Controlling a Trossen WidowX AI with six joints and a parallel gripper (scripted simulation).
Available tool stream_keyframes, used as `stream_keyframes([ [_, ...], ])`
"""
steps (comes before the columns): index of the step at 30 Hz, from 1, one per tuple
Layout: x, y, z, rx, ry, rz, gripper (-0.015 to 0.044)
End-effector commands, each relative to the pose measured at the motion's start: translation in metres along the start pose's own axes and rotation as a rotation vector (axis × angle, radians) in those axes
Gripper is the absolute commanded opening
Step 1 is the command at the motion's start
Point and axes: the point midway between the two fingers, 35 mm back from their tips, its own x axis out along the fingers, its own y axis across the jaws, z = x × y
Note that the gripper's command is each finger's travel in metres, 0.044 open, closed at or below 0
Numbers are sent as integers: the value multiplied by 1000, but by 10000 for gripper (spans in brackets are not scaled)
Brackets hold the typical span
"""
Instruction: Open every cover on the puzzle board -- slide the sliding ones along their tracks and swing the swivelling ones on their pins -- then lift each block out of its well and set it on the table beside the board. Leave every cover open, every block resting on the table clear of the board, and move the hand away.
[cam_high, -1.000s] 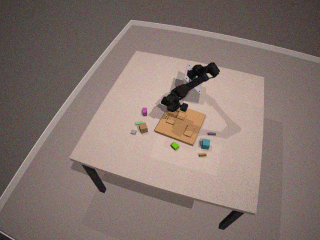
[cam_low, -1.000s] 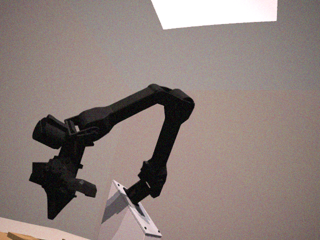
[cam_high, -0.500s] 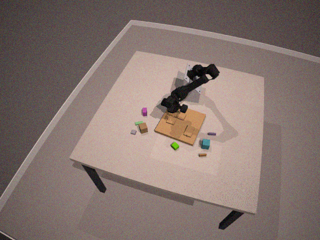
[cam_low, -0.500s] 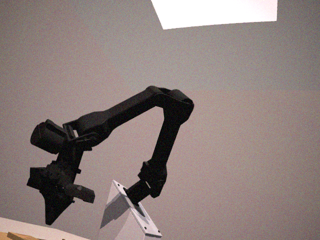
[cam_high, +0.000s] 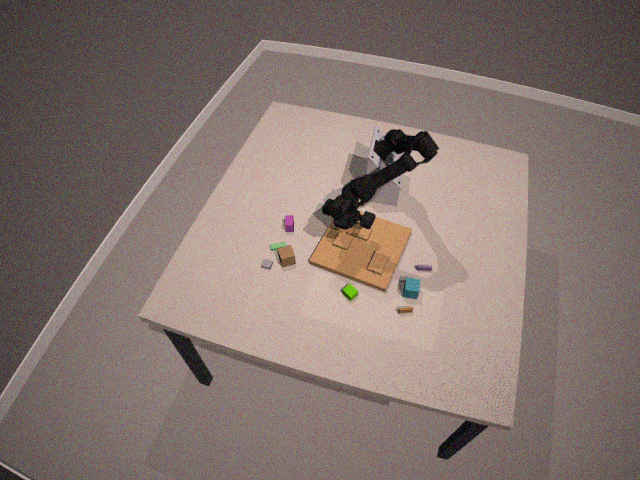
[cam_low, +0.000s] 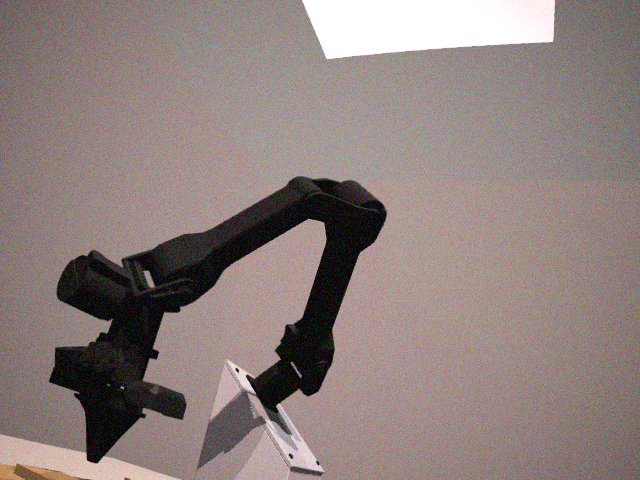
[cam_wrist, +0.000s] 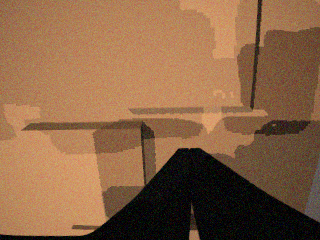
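Note:
The wooden puzzle board lies mid-table, its far side partly under the arm's hand. Three flat wooden covers show on it: one cover near the hand, a second cover beside it and a third cover toward the near right corner. They match the board's colour; I cannot tell how far each is open. No block shows in a well. My gripper is shut and empty, pointing down over the board near its arm-side edge. The hand hides its tips in the top view.
Left of the board are a magenta block, a green bar, a brown cube and a grey piece. A bright green block, teal cube, purple rod and orange piece lie around its other sides.

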Motion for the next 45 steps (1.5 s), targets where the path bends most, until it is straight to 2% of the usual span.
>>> stream_keyframes([
  [1, 5, 1, -1, 7, 1, 6, 0],
  [25, 29, 2, -3, 7, 2, 9, 0],
  [45, 30, 1, 15, 6, 1, 9, 0],
])
